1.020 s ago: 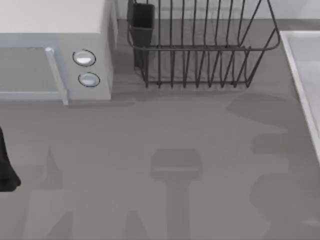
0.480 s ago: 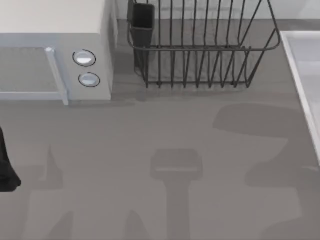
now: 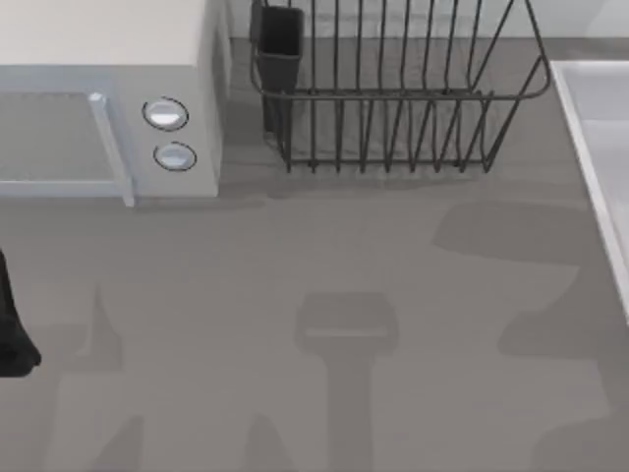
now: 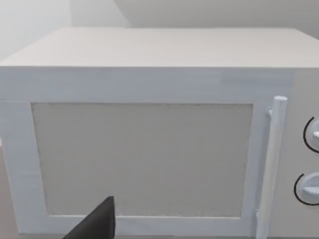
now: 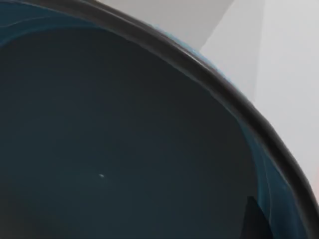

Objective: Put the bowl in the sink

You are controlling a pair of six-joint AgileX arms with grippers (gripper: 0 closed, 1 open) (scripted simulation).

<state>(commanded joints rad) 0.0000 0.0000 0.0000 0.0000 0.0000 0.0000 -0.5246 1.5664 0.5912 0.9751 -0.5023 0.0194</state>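
Two arms share a grey bench [image 3: 295, 256] on which a white microwave [image 3: 108, 98] stands at the far left and a dark wire dish rack [image 3: 393, 93] sits beside it, near the middle of the far edge. The rack holds a dark utensil cup [image 3: 280, 39] at its left end. At the right edge of the top view runs the whitish raised rim of the pale sink [image 3: 595, 128], only partly in frame. Soft shadows of arms fall across the bare bench surface between the rack and the near edge.

A dark part of the left arm [image 3: 12, 324] sits at the left edge of the top view, in front of the microwave. From the left wrist view, the microwave's door [image 4: 142, 159], its upright handle [image 4: 271, 164] and two round knobs [image 4: 311, 186] face the camera, with a dark tip of the left gripper [image 4: 97, 224] at the bottom of the picture; whether its fingers are apart or together cannot be told.

From the right wrist view, the teal-blue inside of the bowl [image 5: 114, 139] lies right up against the camera, its dark rim curving across pale surfaces behind. A dark sliver shows at the lower edge near the rim. How the right gripper's fingers stand cannot be told.
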